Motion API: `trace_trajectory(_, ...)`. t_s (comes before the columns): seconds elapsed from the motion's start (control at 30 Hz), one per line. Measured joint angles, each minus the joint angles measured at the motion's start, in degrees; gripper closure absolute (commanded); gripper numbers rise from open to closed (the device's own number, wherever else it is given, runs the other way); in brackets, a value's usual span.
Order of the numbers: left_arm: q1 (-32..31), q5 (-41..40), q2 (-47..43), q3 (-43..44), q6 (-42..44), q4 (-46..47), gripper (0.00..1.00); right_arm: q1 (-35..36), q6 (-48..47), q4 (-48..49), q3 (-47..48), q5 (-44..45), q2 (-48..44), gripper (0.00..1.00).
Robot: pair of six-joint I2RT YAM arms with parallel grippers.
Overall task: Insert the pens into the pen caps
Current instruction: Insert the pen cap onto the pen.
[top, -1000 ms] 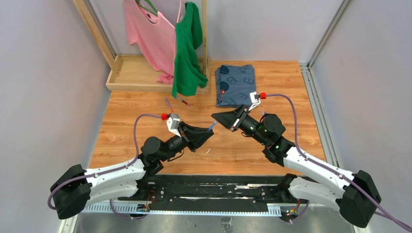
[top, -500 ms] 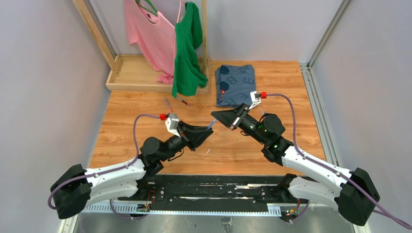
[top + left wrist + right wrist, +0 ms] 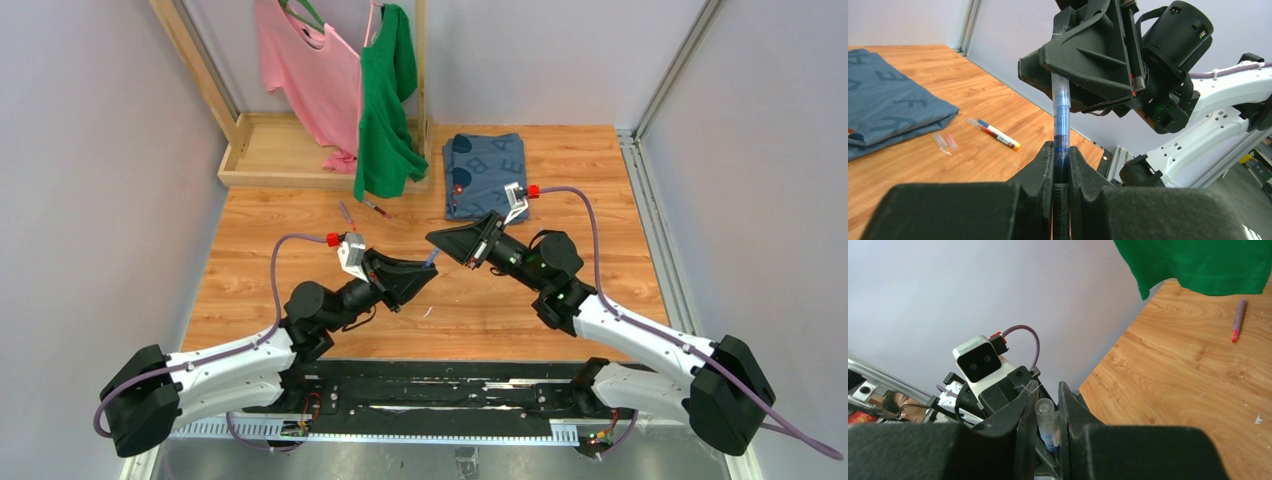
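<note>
- Pushing the blue pen [image 3: 1062, 125] into the clear cap [image 3: 1060, 89] in mid-air; it looks partly in.
- Left gripper [image 3: 1061, 150] pinches the pen; right gripper [image 3: 1046, 390] pinches the cap.
- Other pens [image 3: 998, 134] and caps [image 3: 941, 142] lie on the table [image 3: 908, 167].

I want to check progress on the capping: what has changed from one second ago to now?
The right gripper, shut on the clear cap, shifted slightly left in the top view. The left gripper, shut on the blue pen, drifted barely left. Nothing was taken or let go. The purple pen on the table, the folded cloth and the green shirt stayed put.
</note>
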Motion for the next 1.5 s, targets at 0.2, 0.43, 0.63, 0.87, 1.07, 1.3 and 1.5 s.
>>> trace_trajectory(0.2,0.0,0.2,-1.2,0.3,0.0,-0.7,1.00,0.2,-1.1,1.1,0.0,-1.2,-0.6,0.99)
trace_trajectory(0.43,-0.1,-0.2,-1.0,0.4,0.8,-1.9,1.00,0.2,-2.4,-1.7,-0.1,-0.6,-1.4,1.00)
trace_trajectory(0.63,-0.2,-1.2,0.0,1.9,1.4,-4.1,1.00,1.0,-4.0,-2.0,-0.9,2.9,-1.8,0.99)
trace_trajectory(0.87,-0.2,-1.6,1.1,3.6,2.3,-5.7,1.00,2.2,-6.0,-0.1,-1.5,6.6,-0.8,0.99)
trace_trajectory(1.07,-0.1,-1.1,1.2,4.2,2.8,-10.2,1.00,2.4,-8.7,-2.2,-1.7,5.9,-0.4,0.99)
trace_trajectory(1.3,-0.1,0.0,1.1,4.2,2.7,-13.8,1.00,2.4,-11.7,-5.0,-1.9,2.9,-0.3,0.99)
trace_trajectory(1.5,0.0,0.9,0.9,4.2,1.8,-15.9,1.00,2.4,-13.5,-5.9,-3.3,0.7,-0.9,0.99)
